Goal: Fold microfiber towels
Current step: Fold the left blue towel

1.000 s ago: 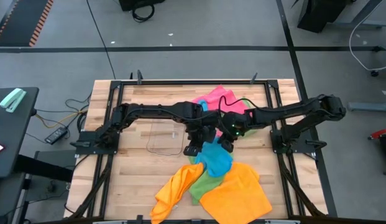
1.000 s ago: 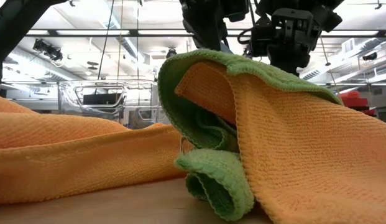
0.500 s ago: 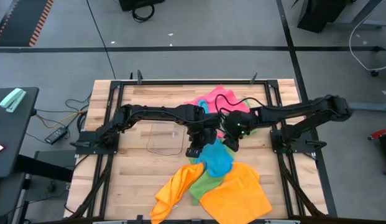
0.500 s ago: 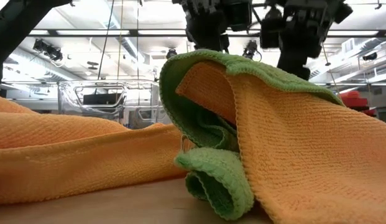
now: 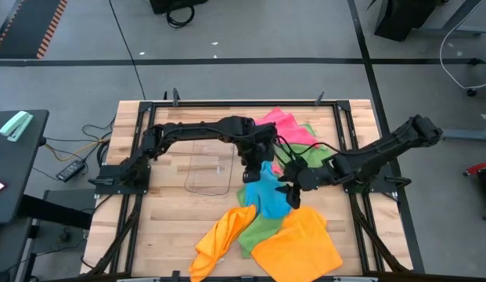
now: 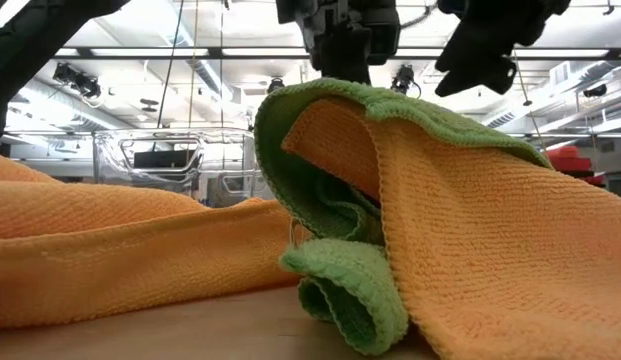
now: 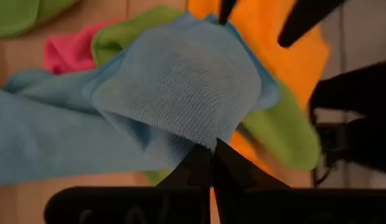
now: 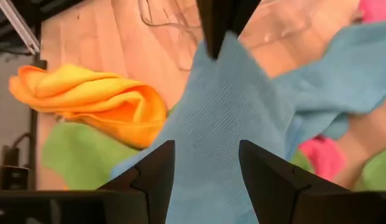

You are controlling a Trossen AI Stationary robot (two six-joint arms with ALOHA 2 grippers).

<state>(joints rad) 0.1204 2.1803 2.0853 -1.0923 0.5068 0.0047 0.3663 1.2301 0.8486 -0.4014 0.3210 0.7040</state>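
Overhead, left hand (image 5: 253, 174) pinches blue towel (image 5: 268, 196)

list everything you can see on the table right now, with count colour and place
blue towel: one, sky blue, table centre, a corner pinched and lifted
orange towels: two, orange, at the table's near edge, one left, one right
green towels: two, green, one between the orange ones, one at the far side by the pink
pink towel: one, pink, far centre
plastic tray: one, clear, left of the pile
table: one, light wood, dark frame
left gripper: shut on the blue towel's corner
right gripper: open, fingers either side of the blue towel, not gripping
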